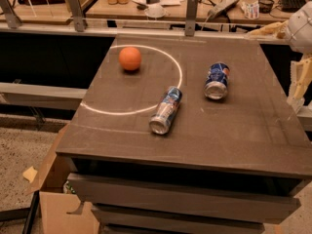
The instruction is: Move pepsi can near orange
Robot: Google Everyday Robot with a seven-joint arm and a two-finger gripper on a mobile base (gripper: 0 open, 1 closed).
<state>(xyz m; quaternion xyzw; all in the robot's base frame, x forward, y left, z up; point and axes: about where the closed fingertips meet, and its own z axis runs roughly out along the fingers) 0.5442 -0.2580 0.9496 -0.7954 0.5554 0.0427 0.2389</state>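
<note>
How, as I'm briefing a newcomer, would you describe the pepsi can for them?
On the dark table, look right of the white arc, toward the claw at the right edge. The pepsi can lies there on its side: shorter and dark blue, unlike the slimmer silver can.

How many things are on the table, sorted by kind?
Cans: 2, the pepsi can and the slim silver can, both on their sides
Oranges: 1, the orange
Total: 3
The end effector is beside the table's right edge.
</note>
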